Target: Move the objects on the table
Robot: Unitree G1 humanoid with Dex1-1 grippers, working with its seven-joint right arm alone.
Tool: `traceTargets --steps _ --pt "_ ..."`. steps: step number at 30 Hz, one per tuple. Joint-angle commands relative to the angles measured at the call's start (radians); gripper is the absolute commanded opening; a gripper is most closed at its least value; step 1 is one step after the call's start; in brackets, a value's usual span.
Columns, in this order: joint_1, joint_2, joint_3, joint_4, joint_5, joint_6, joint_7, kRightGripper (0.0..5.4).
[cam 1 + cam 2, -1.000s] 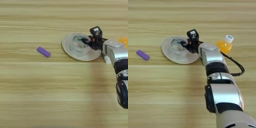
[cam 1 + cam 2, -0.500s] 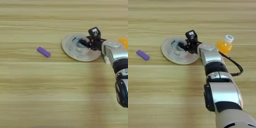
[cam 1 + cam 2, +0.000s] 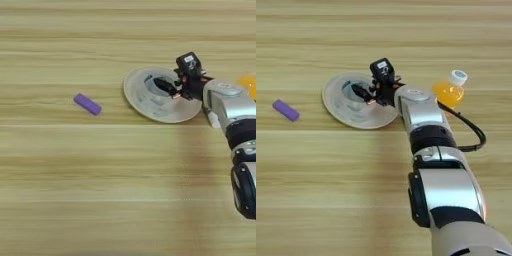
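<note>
A round beige plate [image 3: 150, 107] lies on the wooden table [image 3: 125, 175], with the clear tape roll [image 3: 348, 89] lying flat on it. My right gripper [image 3: 363, 94] reaches over the plate from the right. It is open, and one black finger [image 3: 162, 85] pokes into the roll's hole at its right wall. The small purple block [image 3: 87, 104] lies alone far to the left. To the right, behind my forearm, stands the orange juice bottle [image 3: 450, 90] with its white cap. A small white end [image 3: 212, 119] shows under the forearm; the glue stick is otherwise hidden.
My silver forearm [image 3: 421, 120] runs from the bottom right up to the plate, with a black cable [image 3: 473, 135] looping beside it. The table [image 3: 316, 190] is bare wood on the left and in front.
The gripper has slid a little to the left, further over the plate and onto the tape roll's right side. Plate, block and bottle have stayed where they were.
</note>
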Motion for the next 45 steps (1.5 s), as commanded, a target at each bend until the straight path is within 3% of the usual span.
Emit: traceTargets --steps 1,10,17,45 --pt "-0.07 -0.029 -0.017 -0.062 0.013 -0.02 -0.012 4.45" --pt "-0.02 -0.045 -0.057 -0.239 0.051 0.023 -0.011 5.34" --pt "0.026 -0.054 -0.083 -0.365 0.064 0.067 -0.023 5.38" --pt "0.016 -0.049 -0.083 -0.315 0.057 0.057 -0.037 5.38"
